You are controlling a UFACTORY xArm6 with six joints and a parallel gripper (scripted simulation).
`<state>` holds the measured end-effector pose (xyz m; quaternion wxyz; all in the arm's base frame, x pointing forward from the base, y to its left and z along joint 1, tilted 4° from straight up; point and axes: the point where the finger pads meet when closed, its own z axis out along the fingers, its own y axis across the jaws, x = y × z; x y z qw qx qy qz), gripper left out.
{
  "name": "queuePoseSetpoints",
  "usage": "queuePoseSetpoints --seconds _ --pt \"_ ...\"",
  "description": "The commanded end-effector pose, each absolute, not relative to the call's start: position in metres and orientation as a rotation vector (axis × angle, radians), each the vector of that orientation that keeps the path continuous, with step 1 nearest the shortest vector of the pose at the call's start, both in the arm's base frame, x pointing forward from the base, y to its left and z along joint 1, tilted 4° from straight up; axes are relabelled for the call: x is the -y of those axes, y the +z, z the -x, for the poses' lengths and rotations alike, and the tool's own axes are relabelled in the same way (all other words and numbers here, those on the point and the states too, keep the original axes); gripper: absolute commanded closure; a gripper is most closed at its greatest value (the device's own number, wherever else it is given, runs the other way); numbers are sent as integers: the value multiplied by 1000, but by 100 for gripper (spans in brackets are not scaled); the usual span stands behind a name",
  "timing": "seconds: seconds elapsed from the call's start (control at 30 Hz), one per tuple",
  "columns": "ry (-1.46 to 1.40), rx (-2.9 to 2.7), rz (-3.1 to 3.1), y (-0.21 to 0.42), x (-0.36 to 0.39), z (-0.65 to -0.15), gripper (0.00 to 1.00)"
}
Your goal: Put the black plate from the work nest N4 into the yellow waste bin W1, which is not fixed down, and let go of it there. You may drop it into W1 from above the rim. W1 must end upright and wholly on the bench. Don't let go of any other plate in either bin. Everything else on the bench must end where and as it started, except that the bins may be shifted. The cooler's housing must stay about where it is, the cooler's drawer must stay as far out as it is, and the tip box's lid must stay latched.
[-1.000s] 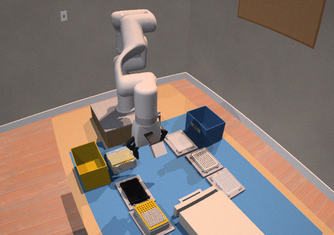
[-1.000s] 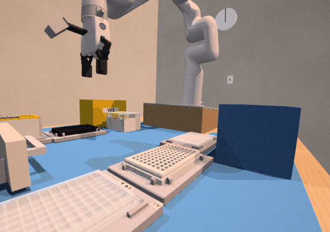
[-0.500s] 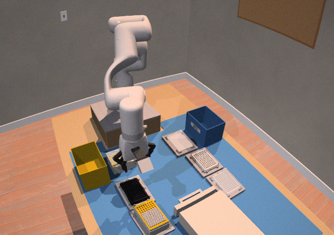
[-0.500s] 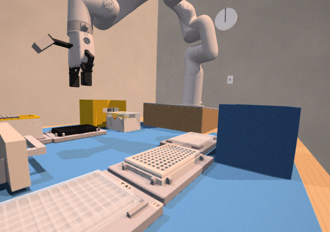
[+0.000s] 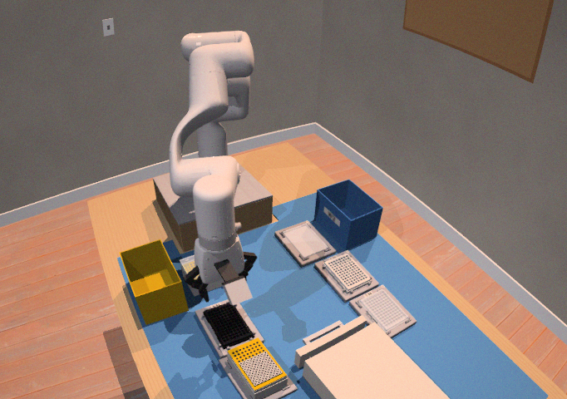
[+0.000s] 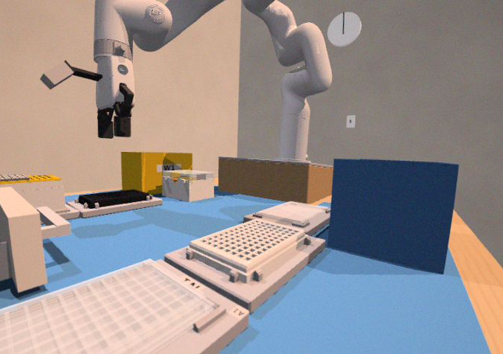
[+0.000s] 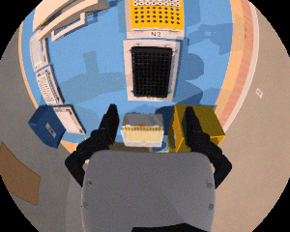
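The black plate [image 5: 228, 323] lies in its grey nest on the blue mat; it also shows in the exterior view [image 6: 113, 197] and in the wrist view [image 7: 151, 72]. The yellow waste bin W1 [image 5: 154, 279] stands upright at the mat's left edge, beside the tip box; it shows in the exterior view [image 6: 152, 169] and in the wrist view [image 7: 195, 126]. My gripper [image 5: 222, 281] is open and empty, high above the tip box [image 7: 143, 133] and short of the black plate. In the exterior view the gripper [image 6: 113, 124] hangs well above the bench.
A plate with a yellow frame [image 5: 256, 366] sits in the nest in front of the black plate. The cooler [image 5: 369, 364] with its drawer [image 5: 327, 333] stands at the front. Three more nests with pale plates [image 5: 346, 272] run toward the blue bin [image 5: 347, 213].
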<state>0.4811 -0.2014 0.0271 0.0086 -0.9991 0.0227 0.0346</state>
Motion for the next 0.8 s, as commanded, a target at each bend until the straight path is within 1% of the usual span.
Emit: queuePoseSetpoints --seconds 0.0,0.77 --pt "102 -71 3123 29 202 -483 0" --pt "102 -71 3123 2 202 -481 0"
